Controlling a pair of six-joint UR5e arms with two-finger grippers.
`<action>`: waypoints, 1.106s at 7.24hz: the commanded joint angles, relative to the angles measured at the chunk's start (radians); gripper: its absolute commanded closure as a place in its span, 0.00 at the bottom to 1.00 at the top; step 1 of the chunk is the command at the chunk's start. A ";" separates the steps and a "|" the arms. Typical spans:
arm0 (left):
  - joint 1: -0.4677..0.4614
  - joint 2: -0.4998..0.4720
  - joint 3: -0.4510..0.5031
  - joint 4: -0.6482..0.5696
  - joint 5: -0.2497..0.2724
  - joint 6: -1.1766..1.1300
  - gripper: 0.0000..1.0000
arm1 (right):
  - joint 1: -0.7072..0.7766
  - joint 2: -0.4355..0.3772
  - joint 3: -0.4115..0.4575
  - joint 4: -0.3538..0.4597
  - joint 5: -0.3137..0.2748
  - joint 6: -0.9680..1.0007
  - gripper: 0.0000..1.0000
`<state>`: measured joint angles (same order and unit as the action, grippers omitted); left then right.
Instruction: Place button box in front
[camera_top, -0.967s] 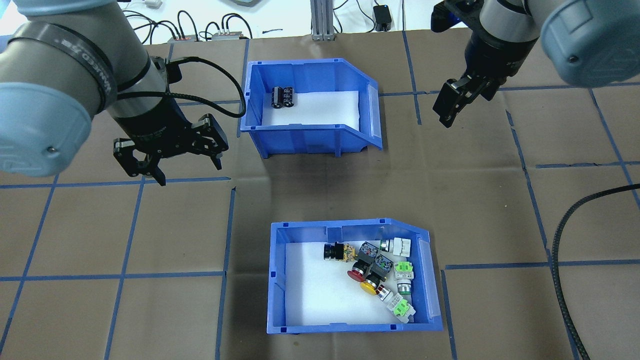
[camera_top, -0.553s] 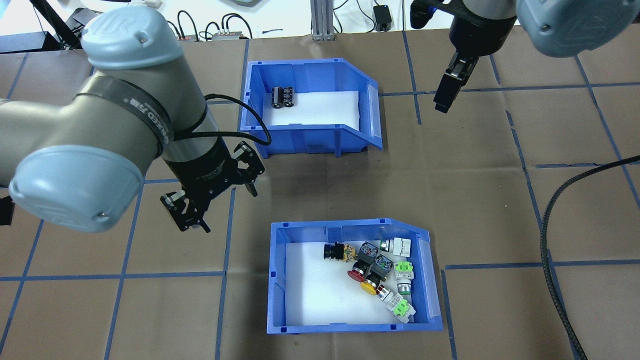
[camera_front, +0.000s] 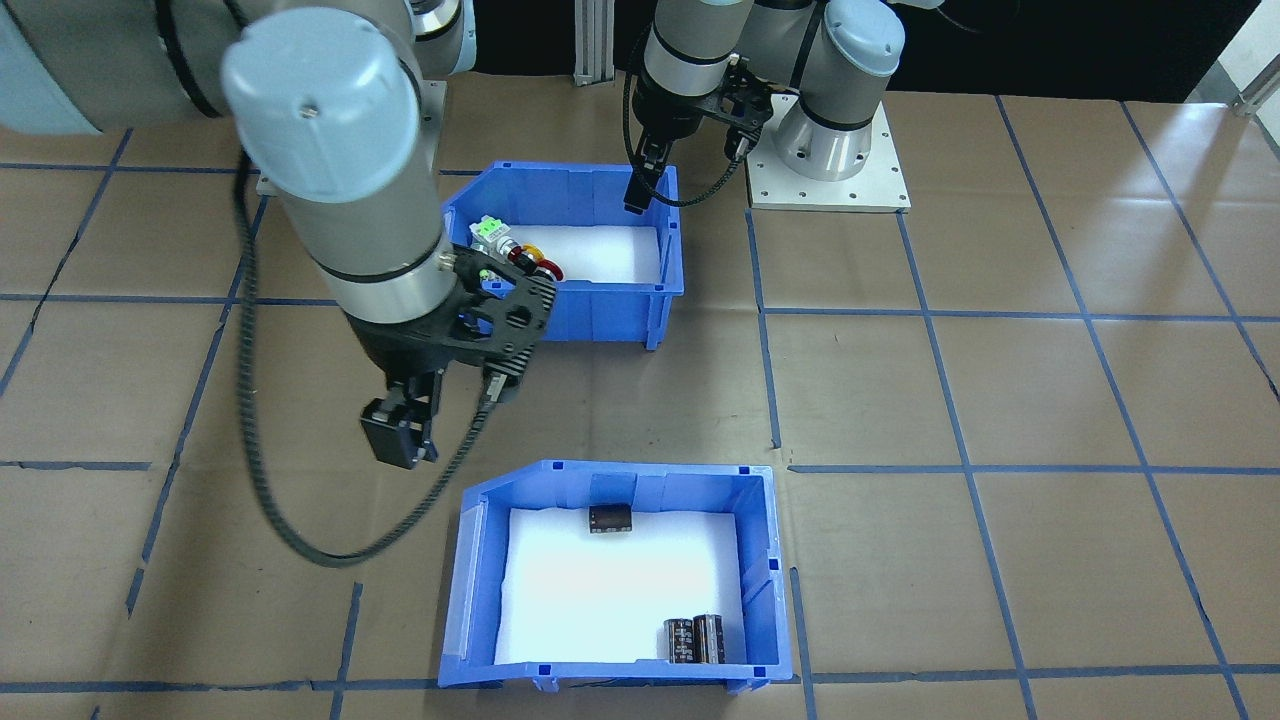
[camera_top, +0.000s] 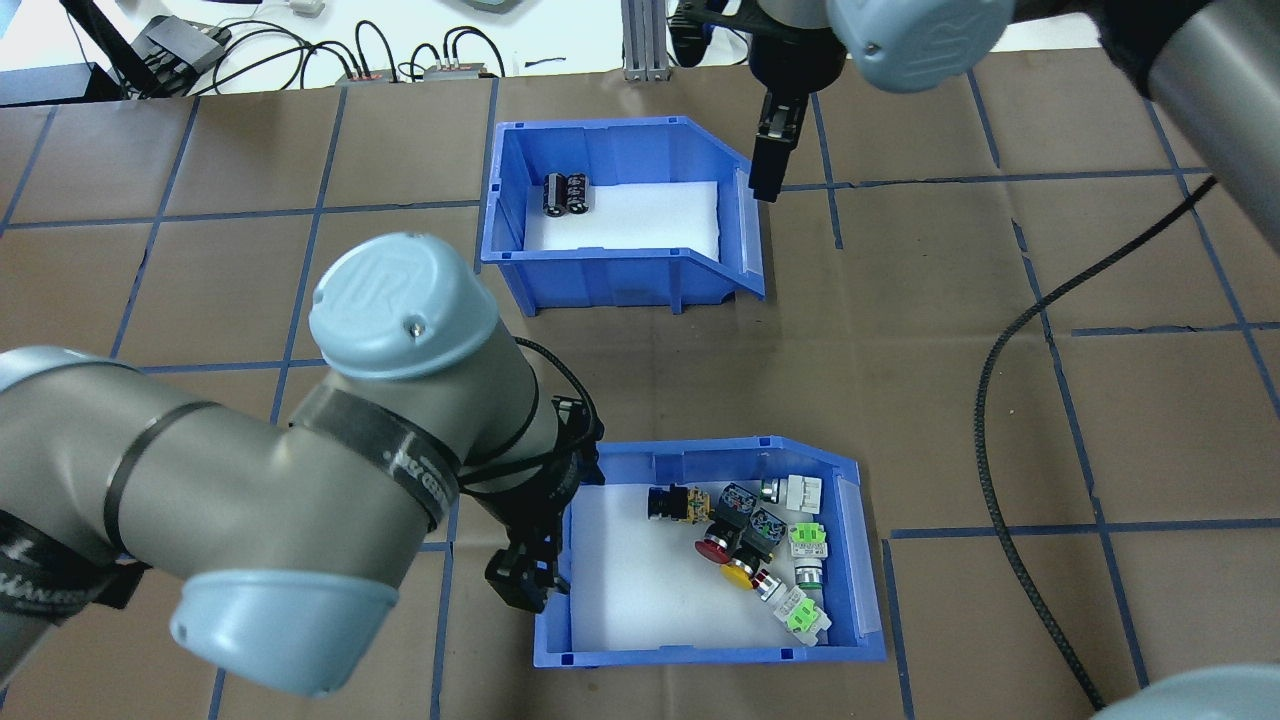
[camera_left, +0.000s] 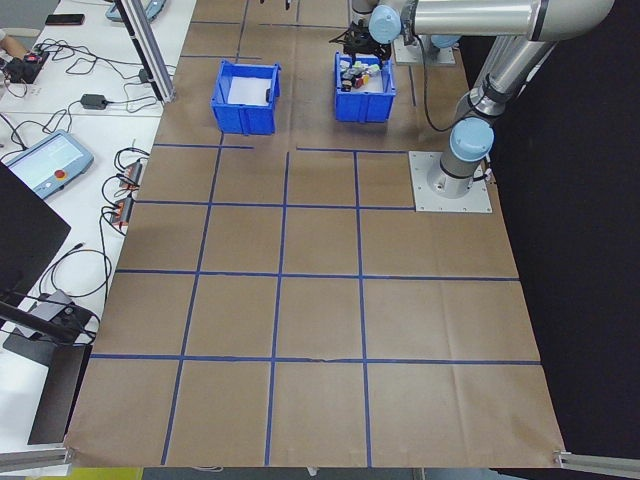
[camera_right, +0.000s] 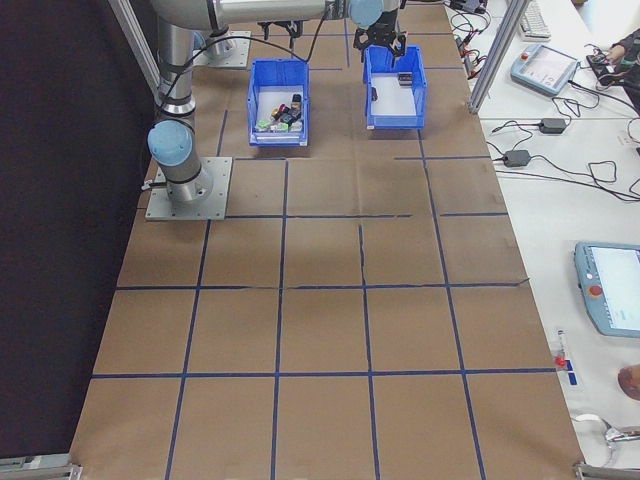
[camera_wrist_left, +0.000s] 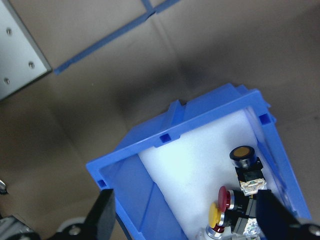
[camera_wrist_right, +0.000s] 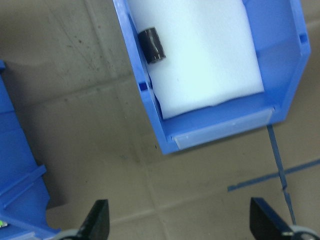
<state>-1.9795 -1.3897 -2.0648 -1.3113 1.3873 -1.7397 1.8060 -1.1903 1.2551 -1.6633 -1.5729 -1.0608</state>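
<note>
The button box (camera_top: 700, 655), a blue bin with a white liner and a cluster of green, red, yellow and black buttons (camera_top: 745, 540), sits on the table's near side; in the front-facing view the button box (camera_front: 600, 310) is at the top. My left gripper (camera_top: 525, 585) hangs open over its closed left end wall, and the left wrist view shows that wall (camera_wrist_left: 190, 117) between the spread fingers. My right gripper (camera_top: 768, 170) is open beside the sloped end of the other blue bin (camera_top: 620, 275), which holds black cylinders (camera_top: 565, 193).
A black cable (camera_top: 1000, 450) loops over the table on the right. The left arm's mounting plate (camera_front: 828, 170) lies beside the button box. Cables and small devices (camera_top: 400, 60) and an aluminium post (camera_top: 645, 40) line the far edge.
My left arm swung from the table's left side down to the button box's left wall. My right gripper moved left to the far bin's sloped end. Neither bin has moved.
</note>
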 joint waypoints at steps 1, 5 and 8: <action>-0.054 0.001 -0.093 0.164 -0.013 -0.183 0.01 | 0.128 0.107 -0.039 -0.085 -0.004 0.002 0.00; -0.202 -0.012 -0.106 0.173 -0.017 -0.386 0.01 | 0.245 0.242 -0.026 -0.200 -0.012 0.021 0.00; -0.213 -0.048 -0.156 0.226 -0.100 -0.409 0.01 | 0.259 0.294 -0.014 -0.246 -0.019 0.015 0.00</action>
<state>-2.1894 -1.4244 -2.1926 -1.1194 1.3244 -2.1406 2.0613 -0.9167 1.2359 -1.9012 -1.5891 -1.0417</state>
